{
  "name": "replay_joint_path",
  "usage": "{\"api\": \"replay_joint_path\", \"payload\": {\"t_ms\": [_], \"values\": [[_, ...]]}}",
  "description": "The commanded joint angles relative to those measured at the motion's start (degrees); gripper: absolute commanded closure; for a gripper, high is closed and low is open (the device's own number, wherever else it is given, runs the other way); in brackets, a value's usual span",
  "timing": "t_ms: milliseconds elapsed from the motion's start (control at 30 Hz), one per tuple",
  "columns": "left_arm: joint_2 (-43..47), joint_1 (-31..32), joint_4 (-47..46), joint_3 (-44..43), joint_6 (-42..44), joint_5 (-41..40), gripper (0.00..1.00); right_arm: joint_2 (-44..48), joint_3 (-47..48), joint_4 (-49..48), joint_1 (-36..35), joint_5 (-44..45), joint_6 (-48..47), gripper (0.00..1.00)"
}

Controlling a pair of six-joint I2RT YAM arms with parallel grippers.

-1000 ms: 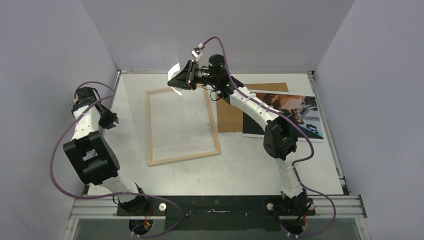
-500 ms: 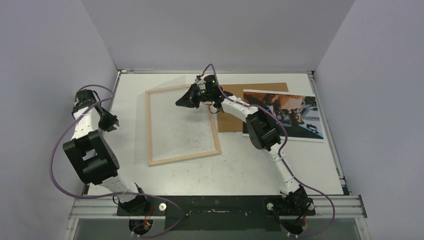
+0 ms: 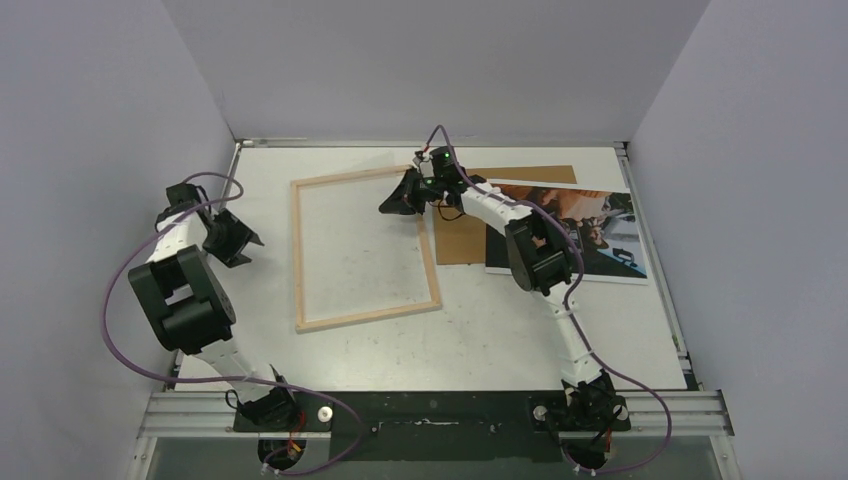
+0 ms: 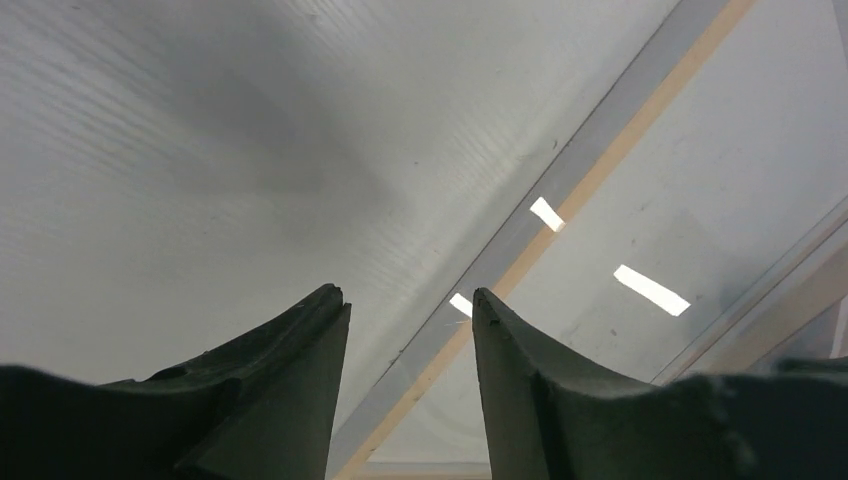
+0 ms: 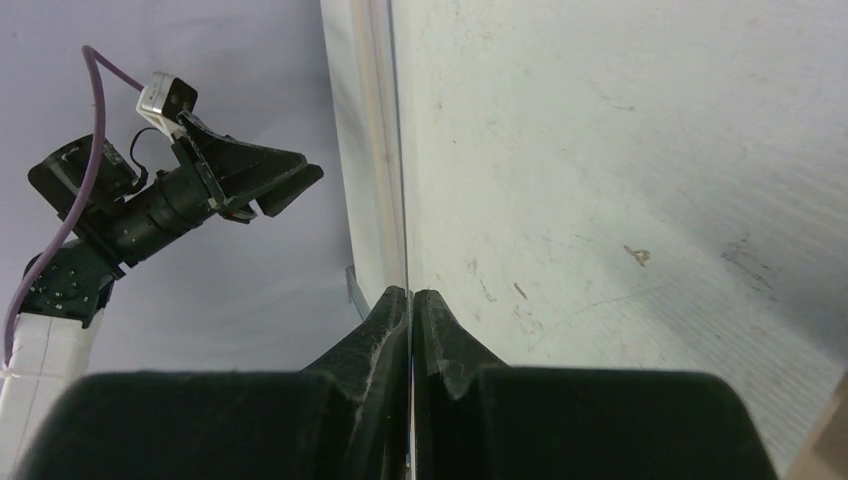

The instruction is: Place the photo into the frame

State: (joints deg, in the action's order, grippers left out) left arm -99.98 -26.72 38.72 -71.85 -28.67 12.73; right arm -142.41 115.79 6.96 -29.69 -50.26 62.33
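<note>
The frame (image 3: 299, 255) lies flat, pale wood back up, left of the table's middle. The photo (image 3: 600, 235) lies at the right, partly on the brown backing board (image 3: 460, 240) and partly under the right arm. My right gripper (image 3: 392, 203) is low at the frame's far right corner. In the right wrist view it (image 5: 411, 292) is shut on the edge of the clear sheet (image 5: 403, 200), seen edge-on. My left gripper (image 3: 250, 243) is open and empty just left of the frame. In the left wrist view it (image 4: 408, 298) points at the frame's rail (image 4: 590, 180).
Grey walls enclose the table on three sides. A metal rail (image 3: 430, 405) runs along the near edge by the arm bases. The left arm's gripper also shows in the right wrist view (image 5: 290, 185), across the sheet.
My right gripper has come down from high at the back to the frame's far right corner, moving right. My left gripper has swung right, toward the frame's left rail.
</note>
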Motion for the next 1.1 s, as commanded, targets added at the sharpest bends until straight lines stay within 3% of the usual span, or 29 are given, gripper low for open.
{"api": "replay_joint_path", "payload": {"t_ms": [0,267,433,567,667,1067], "values": [[-2.87,3.03,-2.00,-1.83,3.33,7.02,0.51,1.26,0.92,2.48,0.38,-2.40,-4.66,1.00],[-6.78,4.56,-2.87,-3.03,4.32,12.79,0.47,0.80,1.30,8.34,1.37,-2.19,-10.87,1.00],[-9.35,4.57,-3.85,-3.28,4.58,18.53,0.47,-2.37,7.87,20.92,1.81,-1.74,-21.21,1.00],[-10.38,4.66,-3.48,-3.58,4.63,18.91,0.47,-2.97,9.01,23.79,2.34,-0.37,-23.81,1.00],[-10.78,4.66,-3.48,-3.49,4.43,18.95,0.47,-2.51,7.99,22.50,2.67,0.29,-23.96,1.00],[-12.36,5.05,-3.83,-3.39,3.67,19.66,0.56,0.95,-0.61,1.29,2.98,-1.61,-14.51,1.00]]}}
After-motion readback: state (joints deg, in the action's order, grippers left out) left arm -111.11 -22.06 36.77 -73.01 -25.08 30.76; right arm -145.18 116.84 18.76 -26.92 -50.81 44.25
